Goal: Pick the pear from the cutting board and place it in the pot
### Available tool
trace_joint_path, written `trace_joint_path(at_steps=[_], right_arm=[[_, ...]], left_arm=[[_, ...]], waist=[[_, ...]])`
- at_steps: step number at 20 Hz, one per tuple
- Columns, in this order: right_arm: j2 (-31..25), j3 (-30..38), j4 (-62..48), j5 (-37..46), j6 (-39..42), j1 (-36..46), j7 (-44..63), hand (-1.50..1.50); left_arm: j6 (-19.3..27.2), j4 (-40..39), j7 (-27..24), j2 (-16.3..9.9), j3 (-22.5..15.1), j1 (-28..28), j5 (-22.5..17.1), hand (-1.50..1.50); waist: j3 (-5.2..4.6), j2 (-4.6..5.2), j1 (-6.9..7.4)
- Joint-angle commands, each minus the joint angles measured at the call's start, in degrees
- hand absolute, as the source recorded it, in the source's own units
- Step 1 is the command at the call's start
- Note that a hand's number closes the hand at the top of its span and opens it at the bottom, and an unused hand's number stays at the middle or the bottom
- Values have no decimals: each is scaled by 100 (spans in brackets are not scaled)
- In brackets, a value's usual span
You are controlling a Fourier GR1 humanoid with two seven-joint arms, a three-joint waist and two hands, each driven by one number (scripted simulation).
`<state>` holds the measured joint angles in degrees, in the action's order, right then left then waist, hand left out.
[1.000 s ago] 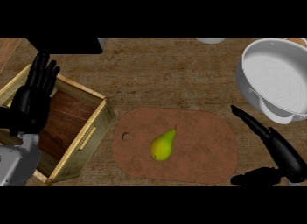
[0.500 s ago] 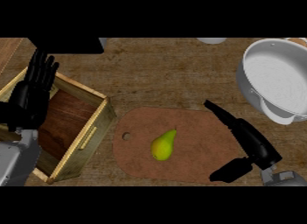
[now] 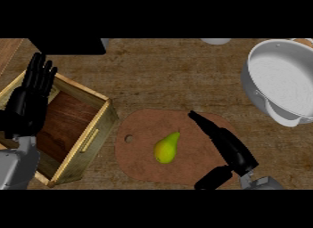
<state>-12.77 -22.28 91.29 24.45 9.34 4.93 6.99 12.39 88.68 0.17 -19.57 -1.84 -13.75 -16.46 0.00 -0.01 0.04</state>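
Yellow-green pear (image 3: 166, 148) was seen lying on brown oval cutting board (image 3: 146, 167), w/ right hand (image 3: 228, 144) just beside it, fingers straight, nothing held. Left hand (image 3: 30, 95) was resting open over wooden crate (image 3: 92, 133). White metal pot (image 3: 287, 82) was noted well apart, upper right.

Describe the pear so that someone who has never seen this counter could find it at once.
Find the brown cutting board in the middle of the wooden counter, between the wooden crate and the white pot. The pear lies on it, left of the right hand. It is the only yellow-green thing.

Pot (image 3: 284, 84) cut by right edge, white object (image 3: 216, 41) (unidentifiable) cropped at top.
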Motion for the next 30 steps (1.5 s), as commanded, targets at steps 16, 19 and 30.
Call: trace_joint_path(at_steps=[16,19,30], right_arm=[[1226,86,-1653,1294,-530,585,-83,-150],[1267,22,-1772,1327,-754,713,-152,-150],[1273,-530,-3198,816,-1423,1495,-977,150]], left_arm=[[-445,67,181,357,557,18,523,0],[-576,-363,95,515,647,-300,580,0],[-631,183,305,697,655,-37,649,0]], waist=[[0,3,16],[0,3,-3],[2,10,60]])
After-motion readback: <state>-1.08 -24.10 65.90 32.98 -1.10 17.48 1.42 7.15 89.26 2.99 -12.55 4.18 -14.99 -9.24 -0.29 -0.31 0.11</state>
